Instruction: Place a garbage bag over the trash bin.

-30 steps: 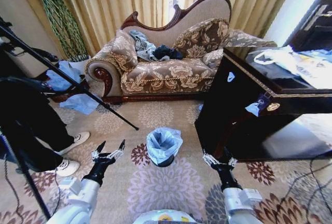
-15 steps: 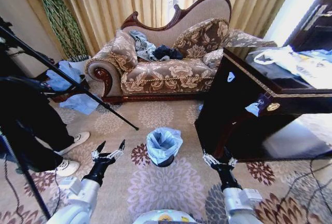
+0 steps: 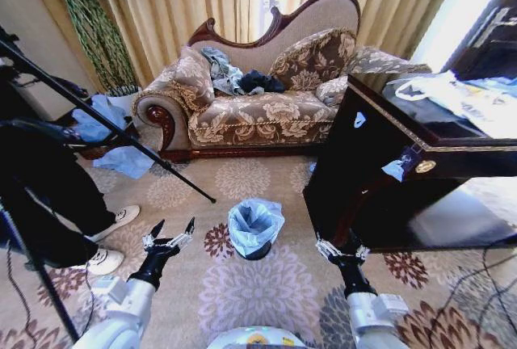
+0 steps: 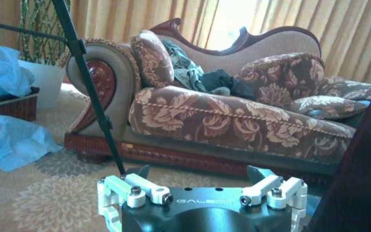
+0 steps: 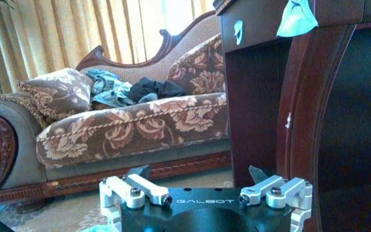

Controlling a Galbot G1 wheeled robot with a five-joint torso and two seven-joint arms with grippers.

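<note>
pale blue garbage bag (image 3: 254, 221), black trash bin (image 3: 257, 250), brown floral sofa (image 3: 258, 115), beige floral carpet (image 3: 250, 284)

We saw the trash bin (image 3: 257, 250) standing on the carpet (image 3: 242, 179), between the two grippers, with the garbage bag (image 3: 254, 224) set in and over its mouth. The left gripper (image 3: 170, 234) hung to the bin's left, the right gripper (image 3: 340, 248) to its right, both apart from it. Behind the bin stood the sofa (image 3: 258, 107), with clothes (image 3: 238, 74) lying on its seat between cushions. A dark cabinet (image 3: 388, 179) stood right of the bin, just beside the sofa's end. A tripod leg (image 3: 121, 135) slanted down to the carpet left of the bin.
</note>
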